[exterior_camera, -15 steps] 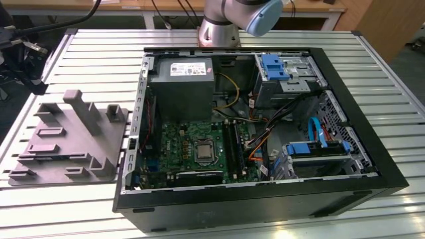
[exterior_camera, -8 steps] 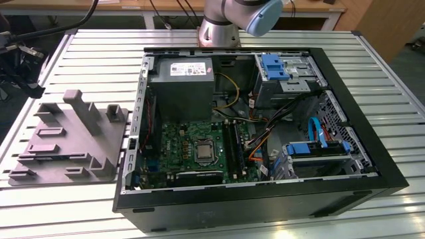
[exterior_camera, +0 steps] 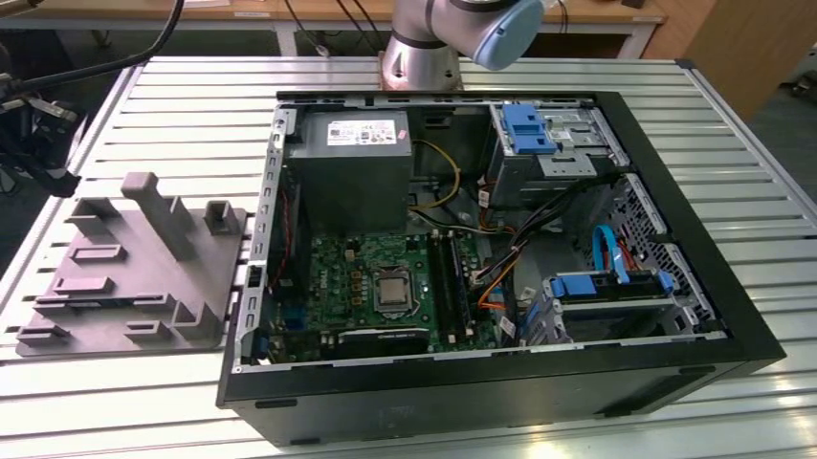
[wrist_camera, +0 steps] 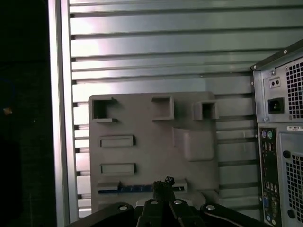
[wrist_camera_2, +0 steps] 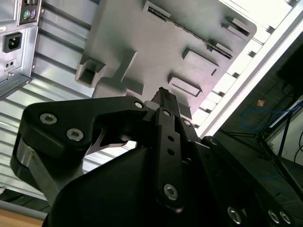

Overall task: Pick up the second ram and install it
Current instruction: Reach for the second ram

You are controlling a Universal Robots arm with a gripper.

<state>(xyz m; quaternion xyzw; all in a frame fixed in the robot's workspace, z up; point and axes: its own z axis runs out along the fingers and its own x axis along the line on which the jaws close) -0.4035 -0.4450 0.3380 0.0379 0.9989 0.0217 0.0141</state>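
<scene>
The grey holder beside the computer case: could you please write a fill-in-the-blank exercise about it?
1. The grey holder stands on the exterior view's ___ of the computer case.
2. Well below the gripper, the second ram lies in a slot of the ___.
3. The drive latches in the case are ___.
Missing: left; holder; blue.

A slatted aluminium table (exterior_camera: 128, 402) fills most of the scene, and bright light glints off its ribs. Behind it in the exterior view stands a wooden workbench (exterior_camera: 77, 11) on white legs, with a wooden panel (exterior_camera: 734, 48) at the exterior view's right above dark grey floor (exterior_camera: 794, 153).
</scene>
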